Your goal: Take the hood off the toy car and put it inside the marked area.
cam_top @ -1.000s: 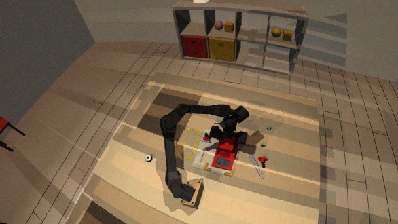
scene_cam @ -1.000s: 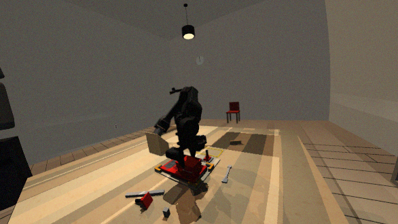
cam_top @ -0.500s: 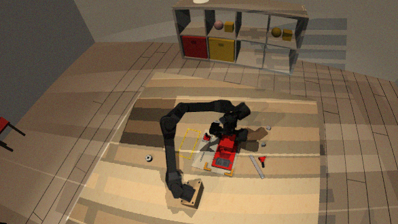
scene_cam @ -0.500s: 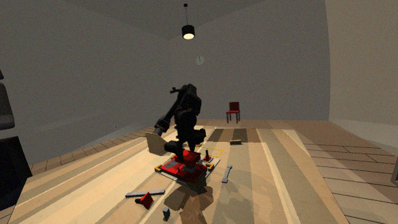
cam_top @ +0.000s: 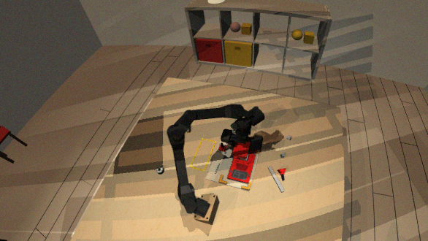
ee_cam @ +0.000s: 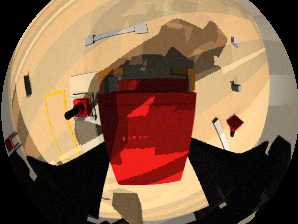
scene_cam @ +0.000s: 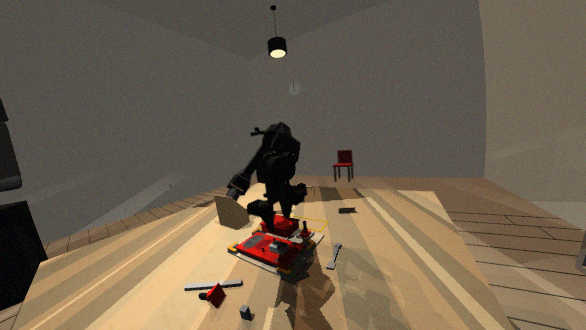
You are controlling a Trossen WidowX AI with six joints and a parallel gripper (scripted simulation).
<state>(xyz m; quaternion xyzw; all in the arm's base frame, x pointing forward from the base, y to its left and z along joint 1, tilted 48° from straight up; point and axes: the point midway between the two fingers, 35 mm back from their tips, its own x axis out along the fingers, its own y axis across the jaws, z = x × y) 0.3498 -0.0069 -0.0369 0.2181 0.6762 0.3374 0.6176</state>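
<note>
The red hood [cam_top: 242, 150] [scene_cam: 280, 226] [ee_cam: 150, 135] is between the fingers of my gripper [cam_top: 242, 146] [scene_cam: 279, 221] [ee_cam: 148, 143], which is shut on it. The hood is raised off the red toy car [cam_top: 239, 175] [scene_cam: 260, 245]. In the exterior view the car's engine bay, with a grey block in it, is uncovered. In the wrist view the hood hides much of the car. The marked area, a yellow outline [cam_top: 196, 152] [scene_cam: 310, 218] [ee_cam: 54, 93], lies on the table to the left of the car in the top view. Nothing shows inside it.
A pale board with orange corner pieces [cam_top: 222, 180] bears the car. A red and black piece [cam_top: 222, 147] [ee_cam: 82, 107] stands between car and outline. A wrench [scene_cam: 334, 256] [ee_cam: 117, 33], a grey bar [cam_top: 275, 179], another red and black piece [cam_top: 281, 171] and a ball [cam_top: 160, 170] lie around.
</note>
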